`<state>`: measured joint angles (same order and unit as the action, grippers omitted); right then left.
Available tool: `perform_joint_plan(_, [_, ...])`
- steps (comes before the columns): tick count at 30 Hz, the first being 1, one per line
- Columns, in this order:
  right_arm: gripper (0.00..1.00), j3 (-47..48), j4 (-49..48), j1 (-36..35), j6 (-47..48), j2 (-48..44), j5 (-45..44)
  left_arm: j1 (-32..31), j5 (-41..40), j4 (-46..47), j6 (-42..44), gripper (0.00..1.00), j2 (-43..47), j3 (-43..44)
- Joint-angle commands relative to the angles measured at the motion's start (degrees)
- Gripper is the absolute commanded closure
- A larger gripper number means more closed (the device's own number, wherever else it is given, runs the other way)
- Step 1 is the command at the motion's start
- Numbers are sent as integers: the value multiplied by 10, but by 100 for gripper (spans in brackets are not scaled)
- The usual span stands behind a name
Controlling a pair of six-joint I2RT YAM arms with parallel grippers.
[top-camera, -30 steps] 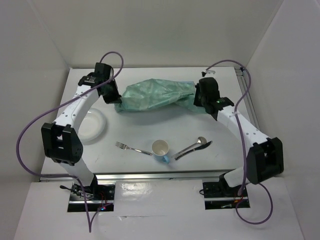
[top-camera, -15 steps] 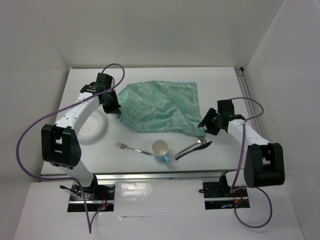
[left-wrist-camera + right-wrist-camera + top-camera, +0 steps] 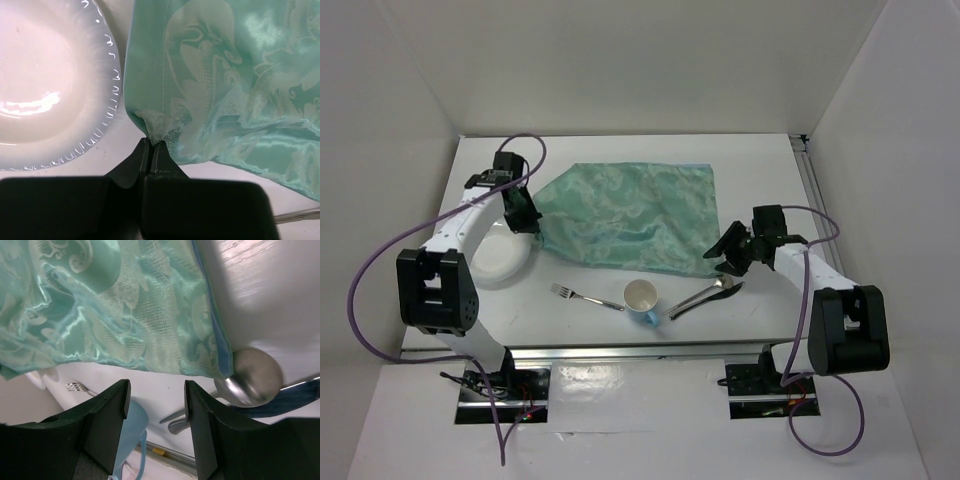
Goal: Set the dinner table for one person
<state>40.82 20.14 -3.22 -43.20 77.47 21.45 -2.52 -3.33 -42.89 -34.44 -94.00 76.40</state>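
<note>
On the white dinner table lies a pale green patterned placemat, spread almost flat. My left gripper is shut on its left corner, which the left wrist view shows pinched between the fingertips beside the white plate. At the mat's near right corner, my right gripper stands open and holds nothing. In the right wrist view its jaws are apart just short of the placemat edge, with the spoon to the right.
The white plate sits at the left beside the mat. A fork, a light blue cup, the spoon and a knife lie along the near side. Metal rails edge the table.
The right gripper opened, let go of the placemat and moved lower and toward the near side. The mat went from bunched to spread out. The left gripper pulled its corner leftward.
</note>
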Motion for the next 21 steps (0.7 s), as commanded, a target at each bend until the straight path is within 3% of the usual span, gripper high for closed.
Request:
perform_joint_plan(1, [42,-6,-28,-12,-35,0,29,8,-16,0,-14,100,22,-10])
perform_joint_plan(10, [42,-21,-55,-55,-68,21,12,29,-11,0,-14,100,43,-10])
perform_joint_plan(21, [39,-47,-90,-55,-87,59,13,29,-5,0,-9,100,48,-5])
